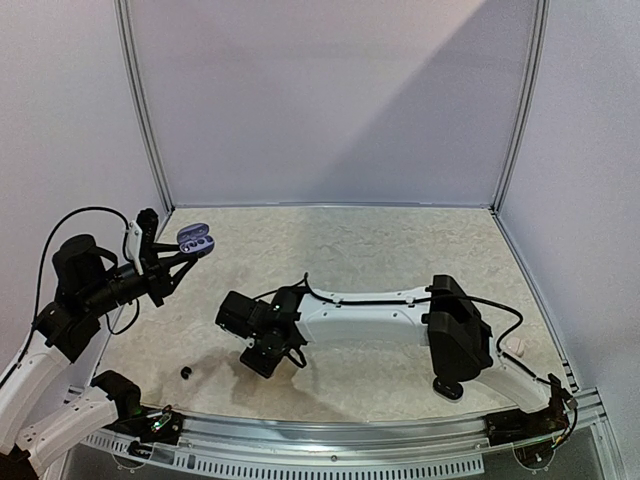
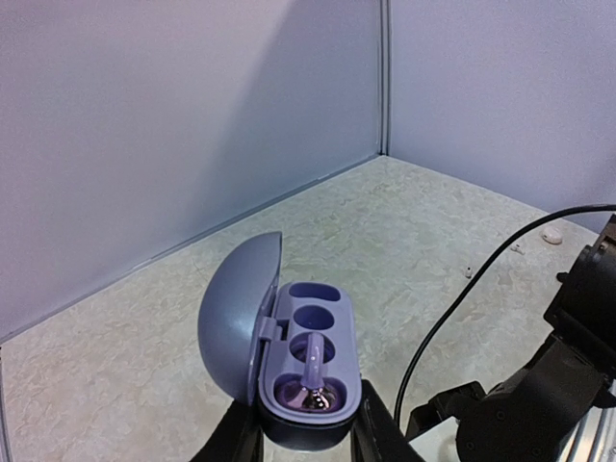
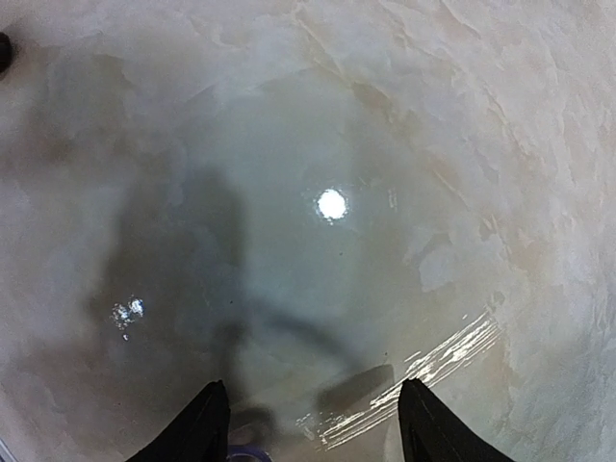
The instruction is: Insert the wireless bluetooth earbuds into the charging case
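At desk level, top view: desk [image 1: 420, 250] w/ beige, marbled, glossy top, curved near edge behind slotted metal rail [image 1: 350, 440]. Enclosure: plain pale lilac-grey walls [image 1: 330, 100] on three sides, joined by slim metal corner posts [image 1: 140, 120]; soft diagonal shadow across back wall. Bright lamp reflection [image 3: 331, 203] on desk in R wrist view, plus streaky glare lower right.

L side: L arm [image 1: 90, 285] raised above desk. L jaws narrow, clamped on near end of charging case [image 2: 308, 404], one finger each side. Case lilac-grey, clear of desk, near L wall; lid [image 2: 241, 318] open, hinged up on its left. One lilac earbud [image 2: 313, 364] seated in nearest recess, stem pointing toward far end; other recesses [image 2: 314, 292] further along, seen as darker ovals.

Centre: R arm [image 1: 370, 320] stretched leftward across desk, wrist turned down. R jaws partly open, just above desk, nothing clearly betw. them; faint lilac blur at bottom edge of R wrist view by one finger, not identifiable.

Loose items: black earbud [image 1: 186, 373] on desk near front edge, L of R jaws, apart from both arms. Small white object [image 1: 517, 346] on desk at far R, beside R arm's elbow, too small to identify. Black cable [image 2: 462, 308] arcing over desk in L wrist view.
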Controlling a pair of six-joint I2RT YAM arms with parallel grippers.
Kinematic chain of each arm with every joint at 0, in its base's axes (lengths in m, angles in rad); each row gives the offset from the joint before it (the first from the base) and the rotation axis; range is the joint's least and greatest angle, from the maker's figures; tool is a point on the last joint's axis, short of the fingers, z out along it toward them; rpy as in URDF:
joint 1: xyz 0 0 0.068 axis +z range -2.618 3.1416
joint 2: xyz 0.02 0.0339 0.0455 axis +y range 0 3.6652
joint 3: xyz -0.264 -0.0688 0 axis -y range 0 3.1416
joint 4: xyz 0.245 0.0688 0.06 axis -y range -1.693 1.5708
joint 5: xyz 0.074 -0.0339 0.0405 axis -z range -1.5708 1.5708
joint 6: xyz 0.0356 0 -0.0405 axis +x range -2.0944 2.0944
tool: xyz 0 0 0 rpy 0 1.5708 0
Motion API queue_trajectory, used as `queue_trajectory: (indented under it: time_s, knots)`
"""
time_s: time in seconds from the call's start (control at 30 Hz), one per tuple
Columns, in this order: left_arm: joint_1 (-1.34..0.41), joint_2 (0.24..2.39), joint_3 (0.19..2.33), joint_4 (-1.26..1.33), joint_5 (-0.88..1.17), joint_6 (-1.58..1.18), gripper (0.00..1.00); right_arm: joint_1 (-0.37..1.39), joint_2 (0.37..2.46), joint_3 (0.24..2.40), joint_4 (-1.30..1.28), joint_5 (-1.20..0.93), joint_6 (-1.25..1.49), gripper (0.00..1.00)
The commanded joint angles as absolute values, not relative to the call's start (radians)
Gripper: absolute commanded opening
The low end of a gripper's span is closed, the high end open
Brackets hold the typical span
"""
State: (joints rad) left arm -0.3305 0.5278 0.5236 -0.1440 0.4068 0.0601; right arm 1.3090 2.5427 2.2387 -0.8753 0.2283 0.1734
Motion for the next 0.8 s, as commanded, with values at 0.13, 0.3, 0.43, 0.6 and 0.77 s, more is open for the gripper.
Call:
queue_trajectory:
  time_s: [0.13,0.3,0.43,0.6,0.77]
  knots:
    - [-0.319,0.531,0.504,-0.133,0.402,0.074,0.00,1.323,2.484,2.168,-0.915,0.224,0.129,0.58]
    - [-0.320,0.529,0.501,-0.135,0.405,0.076,0.00,1.321,2.449,2.131,-0.873,0.154,0.119,0.53]
    - [-0.320,0.525,0.504,-0.142,0.404,0.079,0.00,1.318,2.437,2.111,-0.846,0.099,0.124,0.42]
    - [-0.320,0.523,0.506,-0.151,0.406,0.084,0.00,1.298,2.433,2.092,-0.863,0.023,0.178,0.38]
    - [-0.320,0.523,0.503,-0.148,0.408,0.081,0.00,1.275,2.400,2.031,-0.846,-0.047,0.242,0.30]
